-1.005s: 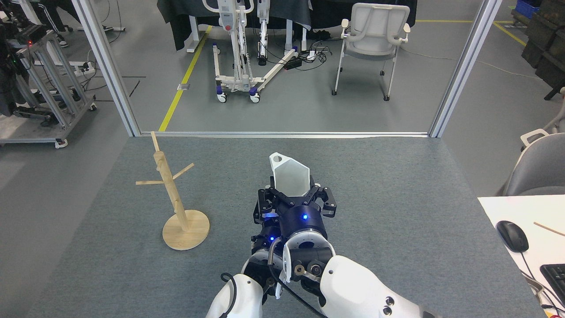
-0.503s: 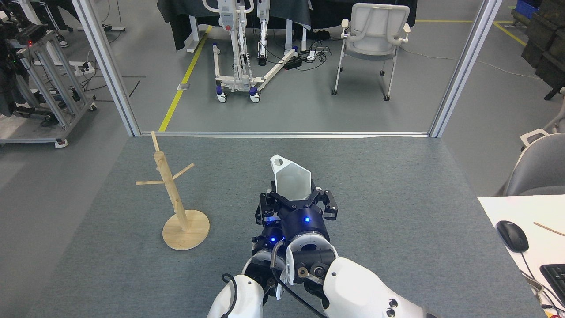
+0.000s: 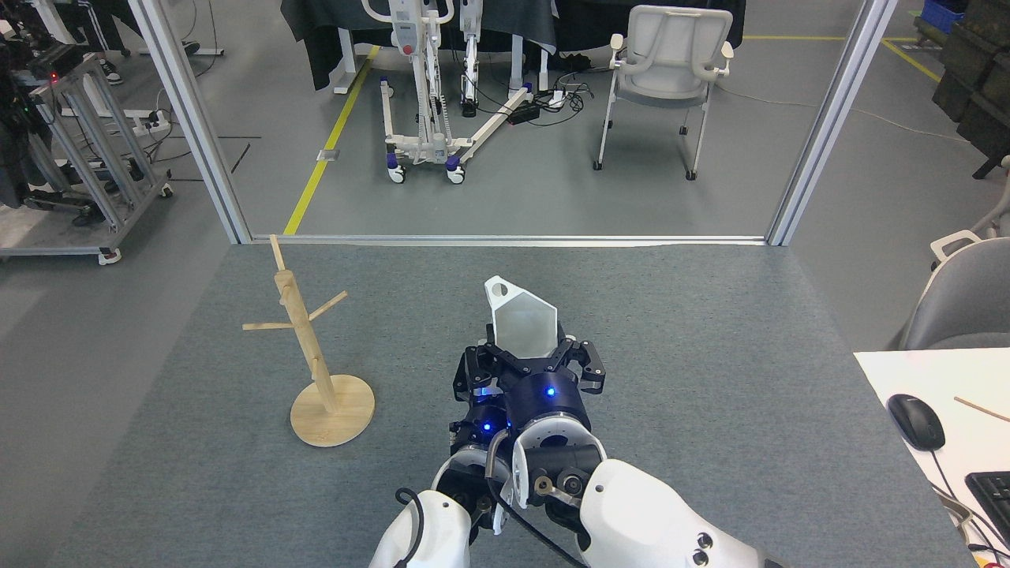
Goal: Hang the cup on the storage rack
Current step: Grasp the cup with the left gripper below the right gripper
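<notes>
The white cup (image 3: 522,322) is held over the middle of the grey table, its hexagonal rim facing me and its tab handle (image 3: 497,289) with the round hole pointing up-left. My right gripper (image 3: 530,359) is shut on the cup's lower part, dark fingers on both sides. My left gripper (image 3: 472,380) sits close beside and below the right one, mostly hidden, its fingers not readable. The wooden storage rack (image 3: 302,331) stands on its round base (image 3: 333,410) at the table's left, well apart from the cup, with thin pegs angled outward.
The grey table (image 3: 710,379) ends at a metal rail (image 3: 505,238) with two slanted metal posts at its corners. A white desk (image 3: 907,379) with a mouse (image 3: 915,421) and keyboard is at the right. Chairs and equipment stand on the floor beyond.
My right gripper with the cup has barely moved. The rack has not moved.
</notes>
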Controlling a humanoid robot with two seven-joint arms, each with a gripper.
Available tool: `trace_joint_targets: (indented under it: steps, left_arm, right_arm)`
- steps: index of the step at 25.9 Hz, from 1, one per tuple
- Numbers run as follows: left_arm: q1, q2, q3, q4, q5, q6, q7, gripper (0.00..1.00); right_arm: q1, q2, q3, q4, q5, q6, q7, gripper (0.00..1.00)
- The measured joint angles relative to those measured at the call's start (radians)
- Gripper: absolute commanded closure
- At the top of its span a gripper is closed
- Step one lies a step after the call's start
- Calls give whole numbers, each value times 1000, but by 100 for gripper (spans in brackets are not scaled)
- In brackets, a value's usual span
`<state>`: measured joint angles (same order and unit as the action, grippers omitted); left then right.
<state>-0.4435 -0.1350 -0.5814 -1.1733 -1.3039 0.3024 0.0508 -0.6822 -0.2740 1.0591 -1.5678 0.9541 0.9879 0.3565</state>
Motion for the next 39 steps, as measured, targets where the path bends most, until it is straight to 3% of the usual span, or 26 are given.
trace_joint_targets:
  steps: [39]
  left_arm:
    - [18,0,-2,-18,-1,-33,19,62]
  right_arm:
    - [-8,6,-6,5,-1,-5,58,90]
